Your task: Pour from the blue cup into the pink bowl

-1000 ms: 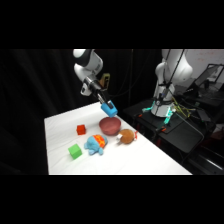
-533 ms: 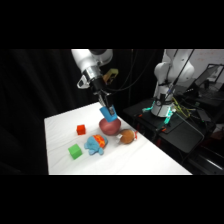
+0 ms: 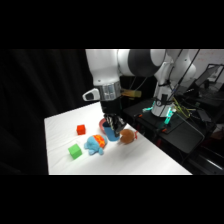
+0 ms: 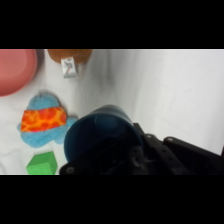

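Observation:
The blue cup (image 3: 110, 134) hangs well above the table in my gripper (image 3: 113, 129), which is shut on it. In the wrist view the blue cup (image 4: 98, 136) shows one round end, right against the black linkage of the gripper (image 4: 111, 152). The pink bowl (image 4: 15, 70) lies at the upper left there, apart from the cup. In the side view only a red sliver of the pink bowl (image 3: 102, 123) shows behind the gripper.
A light-blue plush toy with an orange patch (image 3: 95, 144) (image 4: 44, 120) lies left of the cup. A brown round object (image 3: 128, 136) (image 4: 70, 55) with a white tag lies on its other side. A green cube (image 3: 75, 151) (image 4: 42, 164) and a red cube (image 3: 81, 130) sit further left.
The gripper has moved across with the blue cup from above the bowl to a spot between the plush toy and the brown object. The arm now hides most of the bowl.

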Available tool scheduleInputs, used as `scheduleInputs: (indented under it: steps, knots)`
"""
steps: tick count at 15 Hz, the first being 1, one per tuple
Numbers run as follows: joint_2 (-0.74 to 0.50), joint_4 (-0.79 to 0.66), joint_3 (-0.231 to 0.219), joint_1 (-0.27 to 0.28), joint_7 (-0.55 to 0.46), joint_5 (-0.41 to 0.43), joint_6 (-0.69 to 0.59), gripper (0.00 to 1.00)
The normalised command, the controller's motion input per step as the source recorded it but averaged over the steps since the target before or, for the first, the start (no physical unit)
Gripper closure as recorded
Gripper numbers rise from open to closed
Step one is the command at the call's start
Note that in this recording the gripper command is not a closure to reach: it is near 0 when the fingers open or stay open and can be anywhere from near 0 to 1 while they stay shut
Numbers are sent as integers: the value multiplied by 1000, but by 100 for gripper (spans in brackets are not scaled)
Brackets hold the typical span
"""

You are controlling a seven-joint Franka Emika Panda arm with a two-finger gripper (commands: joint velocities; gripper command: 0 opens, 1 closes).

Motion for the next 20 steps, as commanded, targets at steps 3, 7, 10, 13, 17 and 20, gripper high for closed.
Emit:
scheduleInputs:
  steps: [3, 7, 10, 13, 17, 20]
  knots:
    - [385, 330, -29, 103, 457, -501, 283, 14]
    - [463, 456, -129, 107, 349, -335, 186, 14]
    - [434, 445, -98, 128, 223, -88, 64, 14]
    - [395, 387, -74, 160, 178, -14, 34, 14]
    - [298, 328, -84, 142, 111, 24, -5, 14]
    - [146, 241, -112, 104, 73, 31, -32, 14]
